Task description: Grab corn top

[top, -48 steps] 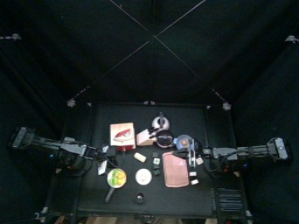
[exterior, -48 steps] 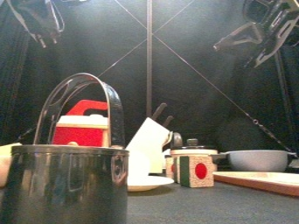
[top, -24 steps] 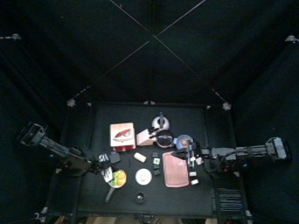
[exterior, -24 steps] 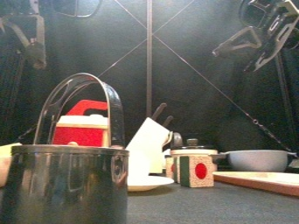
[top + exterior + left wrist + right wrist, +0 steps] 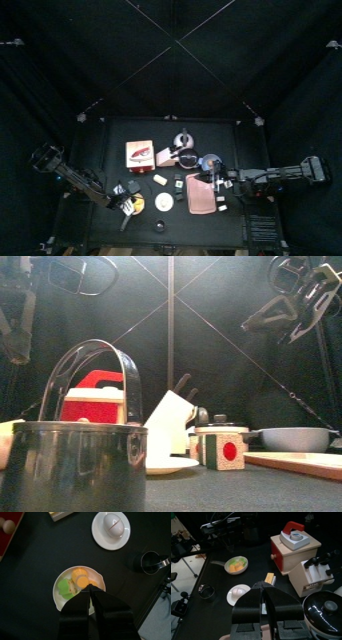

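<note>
Above the corn (image 5: 81, 578) hangs my left end effector (image 5: 89, 591), its two jaws almost together at the tips and holding nothing. This yellow and green piece lies in a small white frying pan (image 5: 61, 600) on the counter (image 5: 40, 567), near the white disc (image 5: 111, 530). My right end effector (image 5: 264, 592) rests apart from the pan, its jaws nearly together and empty.
</note>
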